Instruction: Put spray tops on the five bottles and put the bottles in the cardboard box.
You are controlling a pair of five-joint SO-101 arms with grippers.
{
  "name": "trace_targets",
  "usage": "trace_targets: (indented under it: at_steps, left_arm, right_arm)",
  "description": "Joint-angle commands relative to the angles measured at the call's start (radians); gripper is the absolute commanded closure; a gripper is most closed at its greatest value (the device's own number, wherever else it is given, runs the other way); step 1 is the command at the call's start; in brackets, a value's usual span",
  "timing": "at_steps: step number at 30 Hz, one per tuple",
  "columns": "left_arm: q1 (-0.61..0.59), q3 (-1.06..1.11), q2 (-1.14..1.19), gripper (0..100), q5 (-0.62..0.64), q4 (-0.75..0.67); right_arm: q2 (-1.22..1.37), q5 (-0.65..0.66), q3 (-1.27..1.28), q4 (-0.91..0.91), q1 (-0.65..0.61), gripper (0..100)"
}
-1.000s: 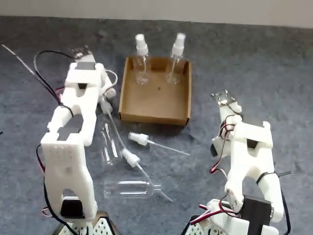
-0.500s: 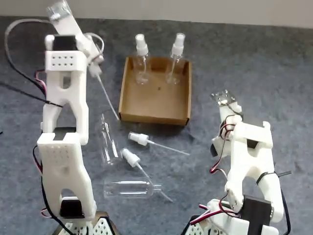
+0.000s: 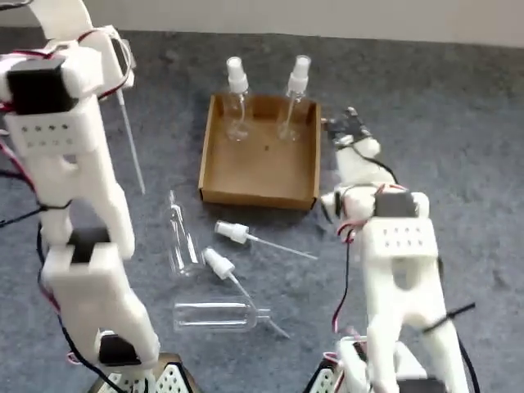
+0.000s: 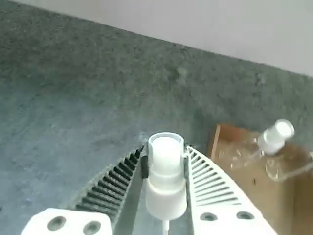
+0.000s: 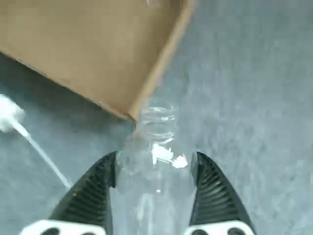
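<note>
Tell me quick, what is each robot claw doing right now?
Left gripper: closed, holding a spray top.
Right gripper: closed, holding a clear bottle with no top on it.

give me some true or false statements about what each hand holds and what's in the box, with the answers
The left hand is shut on a spray top. True.
The right hand is empty. False: it grips an uncapped bottle.
Two capped bottles stand in the cardboard box. True.
Every top is already on a bottle. False: two loose tops lie on the table.
</note>
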Motion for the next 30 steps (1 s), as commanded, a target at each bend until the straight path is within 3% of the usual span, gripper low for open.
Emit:
trace_targets:
  at_steps: [1,6,11,14,19,23,30]
  left_arm:
    - [0.047,0.403,-0.418,99,-0.061,0.002]
    - [0.094,0.748,-0.794,99,-0.086,-0.075]
    - [0.142,1.024,-1.079,99,-0.078,-0.288]
    - [0.202,1.194,-1.194,99,-0.009,-0.425]
    - [0.311,1.429,-1.285,99,0.109,-0.704]
    - [0.41,1.56,-1.287,99,0.121,-0.919]
    - [0.515,1.647,-1.287,99,0.12,-1.017]
  right_arm:
    - [-0.171,-0.066,-0.045,-0.071,-0.156,99.4]
    - [-0.263,-0.157,0.065,-0.176,-0.312,99.4]
    - [-0.349,-0.226,0.242,-0.338,-0.421,99.4]
    - [-0.429,-0.226,0.372,-0.417,-0.473,99.4]
    - [-0.608,-0.226,0.541,-0.472,-0.489,99.4]
    - [-0.742,-0.226,0.653,-0.47,-0.504,99.4]
    - [-0.811,-0.226,0.75,-0.47,-0.507,99.4]
